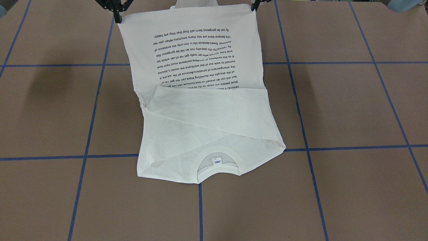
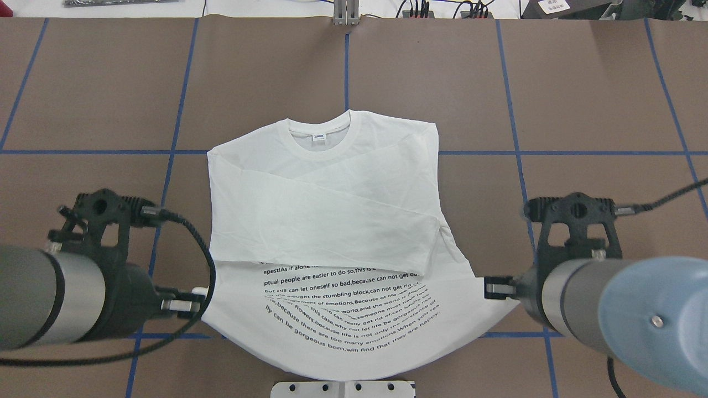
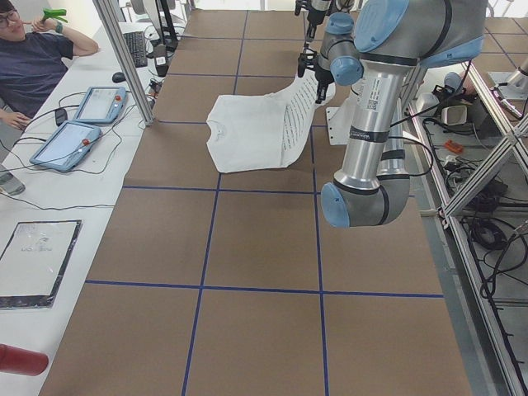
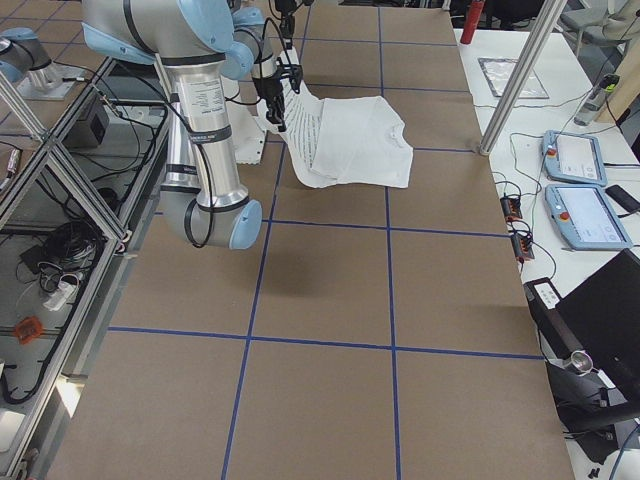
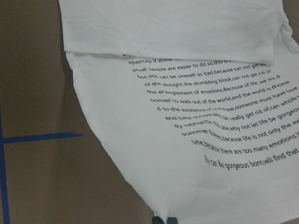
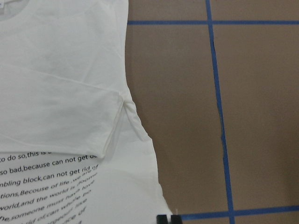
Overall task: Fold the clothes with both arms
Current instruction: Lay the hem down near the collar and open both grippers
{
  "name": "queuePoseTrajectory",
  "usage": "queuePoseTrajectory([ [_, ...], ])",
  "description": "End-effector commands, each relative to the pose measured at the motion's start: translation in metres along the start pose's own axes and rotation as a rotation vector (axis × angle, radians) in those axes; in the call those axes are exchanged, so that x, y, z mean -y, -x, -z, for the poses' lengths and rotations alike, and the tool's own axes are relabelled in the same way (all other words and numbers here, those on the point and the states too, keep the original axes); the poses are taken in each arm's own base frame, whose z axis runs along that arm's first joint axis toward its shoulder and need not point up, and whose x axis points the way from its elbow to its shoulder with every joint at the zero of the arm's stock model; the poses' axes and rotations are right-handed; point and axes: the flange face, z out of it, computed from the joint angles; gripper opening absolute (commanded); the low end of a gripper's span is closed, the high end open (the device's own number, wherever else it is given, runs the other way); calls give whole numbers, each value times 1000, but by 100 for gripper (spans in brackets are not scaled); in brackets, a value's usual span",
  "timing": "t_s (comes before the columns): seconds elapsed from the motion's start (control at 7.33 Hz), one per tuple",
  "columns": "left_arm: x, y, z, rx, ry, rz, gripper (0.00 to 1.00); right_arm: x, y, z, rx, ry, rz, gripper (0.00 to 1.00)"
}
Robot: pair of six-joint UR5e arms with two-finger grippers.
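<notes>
Brown taped desk (image 2: 581, 99) carries the white T-shirt (image 2: 332, 193) mid-frame, collar end flat, hem (image 2: 343, 367) raised. Left fingers (image 2: 178, 305) and right fingers (image 2: 498, 287) each clench a hem corner — seemingly soft, light cotton, sagging between them; the corners suit gripping.

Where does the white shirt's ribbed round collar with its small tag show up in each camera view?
Front-facing: ribbed round collar at the lower end of the white shirt.
Overhead: collar upper centre.
Exterior left: collar at the shirt's left edge.
Exterior right: collar at the shirt's right edge.
Left wrist: not in view.
Right wrist: a sliver of collar, top left corner.
Shared landmark: block of black printed text, at the shirt's opposite end, in every view.
</notes>
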Motion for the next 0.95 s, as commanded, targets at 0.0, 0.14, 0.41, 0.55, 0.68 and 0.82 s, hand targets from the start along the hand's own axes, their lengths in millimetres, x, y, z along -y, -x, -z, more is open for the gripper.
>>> queuePoseTrajectory([
  [0.0, 90, 36, 9, 119, -155, -87, 0, 91, 19, -7, -51, -59, 13, 0],
  [0.14, 126, 44, 6, 167, -191, -78, 0, 122, 28, -14, -58, -90, -19, 0],
  [0.41, 179, 60, -30, 267, -206, -96, 0, 167, 48, -49, -56, -121, -35, 0],
  [0.55, 204, 68, -68, 288, -234, -95, 0, 193, 58, -64, -66, -137, -55, 0],
  [0.68, 224, 78, -109, 285, -247, -98, 0, 214, 73, -87, -79, -142, -43, 0],
  [0.82, 236, 88, -140, 287, -254, -100, 0, 229, 82, -120, -86, -146, -45, 0],
])
